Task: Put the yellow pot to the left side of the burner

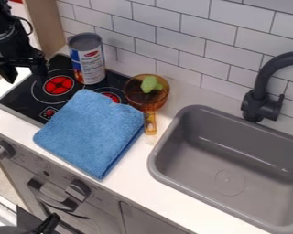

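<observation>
At the left end of the stovetop (19, 101), the black two-finger gripper (25, 75) hangs empty, fingers spread, perhaps ready to grasp. The amber-yellow saucepan (144, 105) sits at the right edge, handle (150, 123) frontward, probably for easy reach.

The one camera looks down at a steep slant from above the front of the surface (139, 183), facing the tiled wall (179, 43) at an angle. It sits far enough back to take in the stove (19, 97), sink (198, 176) and oven front (26, 160).
</observation>
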